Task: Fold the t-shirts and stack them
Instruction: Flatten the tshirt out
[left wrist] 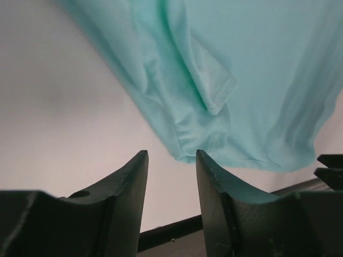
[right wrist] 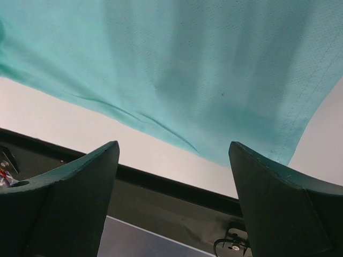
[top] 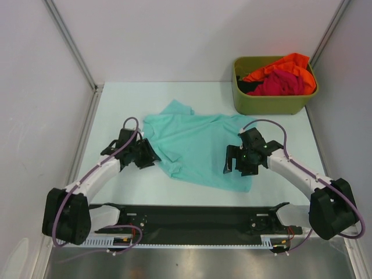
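A teal t-shirt (top: 197, 145) lies spread and partly rumpled on the middle of the table. Its folded sleeve and lower edge fill the left wrist view (left wrist: 241, 80), and its hem fills the right wrist view (right wrist: 187, 69). My left gripper (top: 146, 157) (left wrist: 171, 152) is at the shirt's left edge, partly open, with nothing between its fingers. My right gripper (top: 233, 160) (right wrist: 173, 144) hovers over the shirt's near right corner, open wide and empty. An orange t-shirt (top: 288, 63) and a magenta-red t-shirt (top: 282, 83) lie bunched in the bin.
The olive-green plastic bin (top: 270, 106) stands at the back right of the table. A black rail (top: 192, 220) runs along the near edge between the arm bases. White walls close in the left, back and right sides.
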`<state>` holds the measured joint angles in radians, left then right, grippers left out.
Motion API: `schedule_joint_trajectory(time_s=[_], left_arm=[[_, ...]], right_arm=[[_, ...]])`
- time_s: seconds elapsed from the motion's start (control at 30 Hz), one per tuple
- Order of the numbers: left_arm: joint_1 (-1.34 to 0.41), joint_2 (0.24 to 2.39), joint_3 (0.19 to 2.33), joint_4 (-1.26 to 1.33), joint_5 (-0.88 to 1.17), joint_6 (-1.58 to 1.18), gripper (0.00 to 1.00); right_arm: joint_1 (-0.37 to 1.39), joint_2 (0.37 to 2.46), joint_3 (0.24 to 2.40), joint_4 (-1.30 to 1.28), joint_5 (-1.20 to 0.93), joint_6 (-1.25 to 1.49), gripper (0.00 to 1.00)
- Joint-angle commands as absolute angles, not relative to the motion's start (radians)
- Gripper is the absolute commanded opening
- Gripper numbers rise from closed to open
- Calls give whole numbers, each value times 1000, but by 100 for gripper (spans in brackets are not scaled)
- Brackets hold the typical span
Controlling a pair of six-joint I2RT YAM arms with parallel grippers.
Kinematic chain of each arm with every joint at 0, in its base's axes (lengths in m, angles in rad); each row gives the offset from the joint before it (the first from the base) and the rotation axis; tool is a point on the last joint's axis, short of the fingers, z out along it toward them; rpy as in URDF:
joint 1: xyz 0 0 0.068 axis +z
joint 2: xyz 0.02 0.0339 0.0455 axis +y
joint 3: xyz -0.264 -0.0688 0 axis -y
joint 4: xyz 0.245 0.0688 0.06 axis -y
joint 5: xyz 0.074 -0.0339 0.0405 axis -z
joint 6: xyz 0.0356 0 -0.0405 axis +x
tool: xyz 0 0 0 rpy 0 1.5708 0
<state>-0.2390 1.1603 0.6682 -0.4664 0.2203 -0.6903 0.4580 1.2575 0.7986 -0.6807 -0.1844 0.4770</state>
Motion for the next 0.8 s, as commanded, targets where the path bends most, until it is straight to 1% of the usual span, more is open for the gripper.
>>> schedule_joint_trajectory(time_s=[0.0,0.1,0.13,0.23,0.37,0.47,0.57,0.77], left_arm=[[-309,1210,701,-256,382,-785,47],[-371,1268,738,-291,315,-863,50],[-379,1269,739,-294,251,-905,50],[-393,1253,716,-320,158,-984,50],[-393,1282,741,-328,109,-988,47],[-394,1345,753,-290,136,-997,47],[-397,1406,776,-294,152,-1009,43],[-403,1451,767,-284,146,-1011,41]], right_arm=[[454,1244,796,-669,-193,474,90],[456,1244,788,-666,-198,479,90],[454,1241,788,-667,-198,480,89],[454,1217,785,-675,-189,483,90],[454,1195,781,-689,-173,485,90],[453,1184,775,-692,-166,491,90],[451,1174,764,-695,-166,497,90],[443,1149,759,-692,-167,511,90]])
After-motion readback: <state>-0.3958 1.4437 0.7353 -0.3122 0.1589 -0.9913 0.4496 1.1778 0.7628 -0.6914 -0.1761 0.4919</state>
